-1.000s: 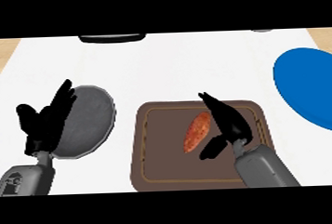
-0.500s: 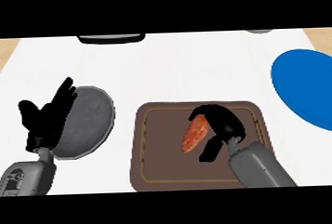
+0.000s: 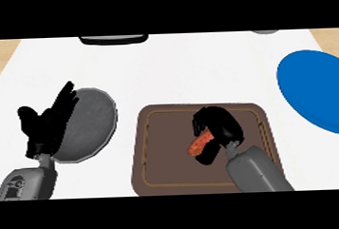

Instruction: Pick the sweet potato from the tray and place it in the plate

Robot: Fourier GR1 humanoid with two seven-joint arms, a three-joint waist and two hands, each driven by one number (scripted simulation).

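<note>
one sweet potato [image 3: 201,144], one tray [image 3: 153,155], two plates [image 3: 315,90].

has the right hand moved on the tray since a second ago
Yes. The right hand has curled over the sweet potato, closing leftward toward the brown tray's middle.

right hand [image 3: 218,126] hides most of the sweet potato [image 3: 200,145]. blue plate [image 3: 319,90] cut off at frame right. dark object [image 3: 113,39] and grey object [image 3: 266,31] clipped at top, unidentifiable.
</note>
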